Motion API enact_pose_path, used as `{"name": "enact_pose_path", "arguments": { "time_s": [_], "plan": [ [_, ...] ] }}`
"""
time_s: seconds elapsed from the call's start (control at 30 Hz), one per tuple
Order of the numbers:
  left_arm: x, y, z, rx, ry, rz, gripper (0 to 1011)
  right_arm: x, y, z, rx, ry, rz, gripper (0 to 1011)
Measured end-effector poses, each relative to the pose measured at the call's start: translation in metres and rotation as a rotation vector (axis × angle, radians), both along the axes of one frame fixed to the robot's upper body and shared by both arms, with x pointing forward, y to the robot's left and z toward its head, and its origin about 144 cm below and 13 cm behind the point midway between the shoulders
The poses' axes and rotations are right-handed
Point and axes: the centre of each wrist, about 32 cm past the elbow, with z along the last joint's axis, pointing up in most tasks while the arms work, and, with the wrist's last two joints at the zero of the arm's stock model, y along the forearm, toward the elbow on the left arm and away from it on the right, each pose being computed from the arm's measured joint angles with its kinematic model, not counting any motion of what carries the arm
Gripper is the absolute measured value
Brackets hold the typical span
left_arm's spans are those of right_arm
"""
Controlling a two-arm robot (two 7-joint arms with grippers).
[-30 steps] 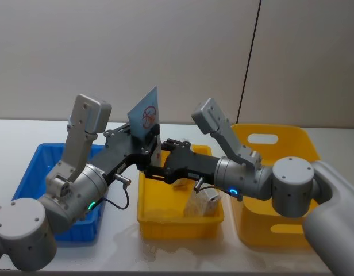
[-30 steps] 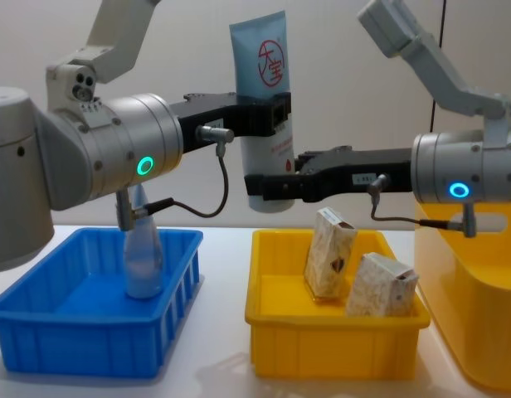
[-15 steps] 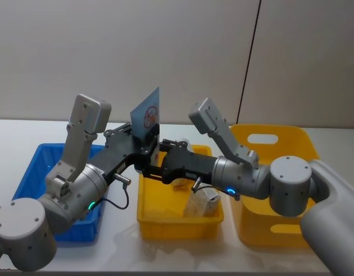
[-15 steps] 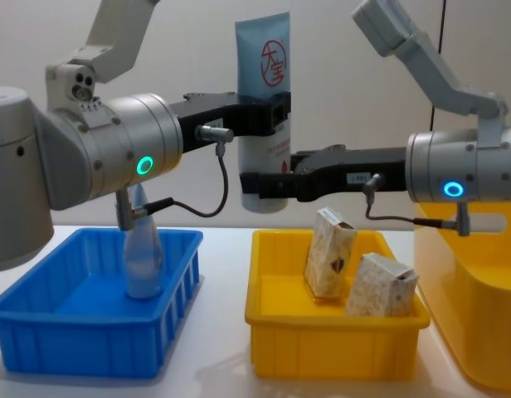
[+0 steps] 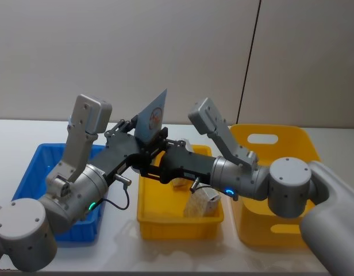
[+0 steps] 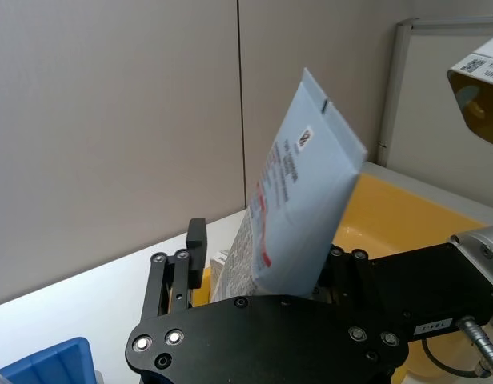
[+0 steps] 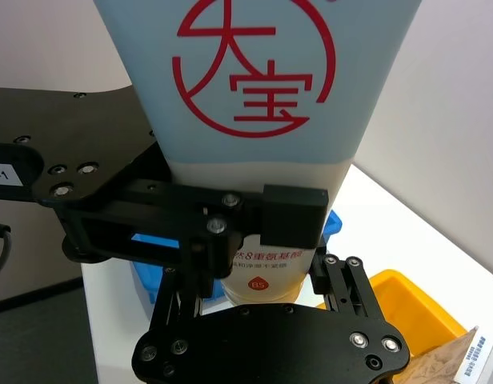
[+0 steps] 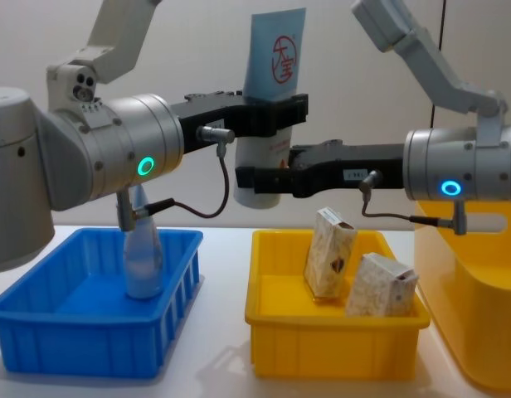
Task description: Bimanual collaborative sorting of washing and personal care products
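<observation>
We take this for a robot lab: bare grey wall panels [image 5: 137, 52], plain white table [image 5: 16, 138], colour-coded bins [image 8: 330, 340].

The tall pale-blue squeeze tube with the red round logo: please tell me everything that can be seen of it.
The tall pale-blue squeeze tube looks like soft plastic: flat crimped top, red circular logo, whiter lower body with small red print. It hangs in the air over the left side of the low yellow plastic bin, top leaning to the robot's right. Fingers of the left gripper are open around its middle; the right gripper surrounds its lower part.
</observation>
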Motion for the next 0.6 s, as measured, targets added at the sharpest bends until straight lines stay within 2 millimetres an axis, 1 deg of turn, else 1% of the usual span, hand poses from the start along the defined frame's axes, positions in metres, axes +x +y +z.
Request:
{"name": "enact_pose_path", "arguments": {
  "time_s": [0.07, 0.1, 0.13, 0.17, 0.23, 0.3, 0.4, 0.6],
  "plan": [
    [0.0, 0.0, 0.0, 0.0, 0.0, 0.0, 745, -0.001, 0.0, -0.001, 0.003, -0.005, -0.004, 627],
    [0.0, 0.0, 0.0, 0.0, 0.0, 0.0, 802, -0.002, 0.0, -0.001, 0.004, -0.007, -0.006, 627],
    [0.0, 0.0, 0.0, 0.0, 0.0, 0.0, 823, -0.002, 0.0, -0.001, 0.006, -0.009, -0.008, 627],
    [0.0, 0.0, 0.0, 0.0, 0.0, 0.001, 876, -0.003, -0.001, 0.0, 0.009, -0.012, -0.011, 627],
    [0.0, 0.0, 0.0, 0.0, 0.0, 0.001, 908, -0.004, -0.002, 0.0, 0.014, -0.018, -0.019, 627],
    [0.0, 0.0, 0.0, 0.0, 0.0, 0.001, 973, -0.006, -0.003, 0.0, 0.017, -0.022, -0.025, 627],
    [0.0, 0.0, 0.0, -0.001, 0.0, 0.001, 1001, -0.008, -0.006, -0.001, 0.025, -0.027, -0.039, 627],
    [0.0, 0.0, 0.0, -0.001, 0.0, 0.001, 1001, -0.014, -0.015, -0.001, 0.045, -0.038, -0.07, 627]
  ]
}}
